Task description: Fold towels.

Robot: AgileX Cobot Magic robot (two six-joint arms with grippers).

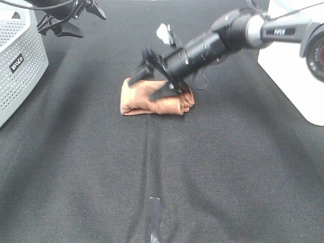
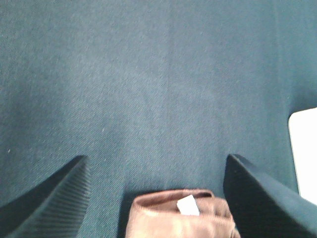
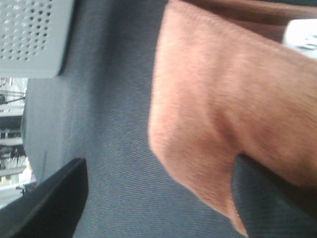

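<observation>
The brown towel (image 1: 147, 103) lies folded into a small thick bundle at the middle of the black table cloth. My right gripper (image 1: 144, 88) reaches across from the right and hovers open at the towel, one finger (image 3: 267, 198) over its fuzzy surface (image 3: 223, 99), the other over bare cloth. It holds nothing. My left gripper (image 1: 83, 23) is open and empty, raised at the far left back. In the left wrist view the left gripper (image 2: 157, 161) frames the towel (image 2: 168, 218) and its small white tag (image 2: 188, 205) from a distance.
A grey perforated basket (image 1: 20, 61) stands at the left edge, also in the right wrist view (image 3: 34, 34). A white bin (image 1: 298, 76) stands at the right, with a corner in the left wrist view (image 2: 304, 148). A tape strip (image 1: 154, 217) marks the front middle.
</observation>
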